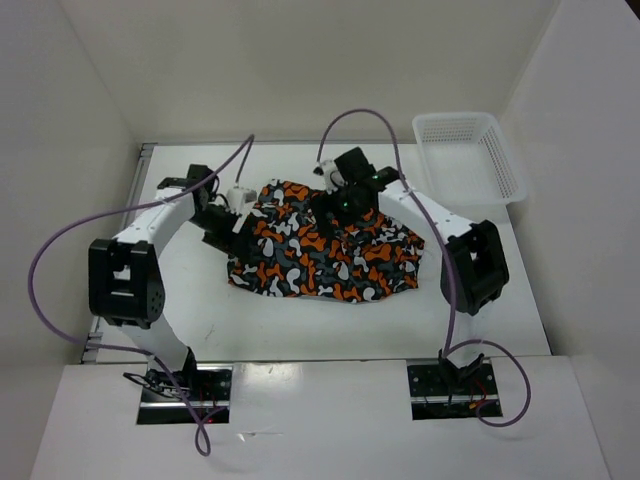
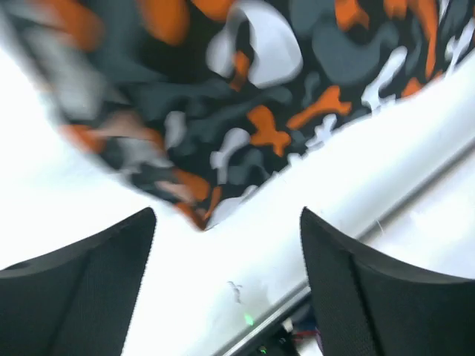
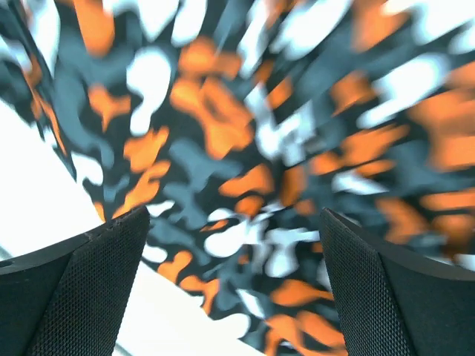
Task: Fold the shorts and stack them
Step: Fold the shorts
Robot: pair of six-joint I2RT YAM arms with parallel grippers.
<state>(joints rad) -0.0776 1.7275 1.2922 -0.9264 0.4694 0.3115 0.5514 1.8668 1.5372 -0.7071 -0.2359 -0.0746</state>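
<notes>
My left gripper (image 2: 228, 216) hangs released, jaws wide, at the edge of the shorts (image 1: 330, 255) on the table (image 1: 300, 325). My right gripper (image 3: 234, 216) gapes empty above their print.

the shorts (image 1: 320, 250) are soft, matt cloth. the desk (image 1: 300, 322) is smooth and faintly glossy; the basket (image 1: 455, 118) is plastic lattice.

The left arm (image 1: 160, 215) and right arm (image 1: 430, 215) wore white shells with bulky black joint housings; a purple cable (image 1: 362, 112) looped off each. The left claw (image 2: 228, 211) and right claw (image 3: 234, 211) had black, finely textured fingers (image 2: 82, 289)
</notes>
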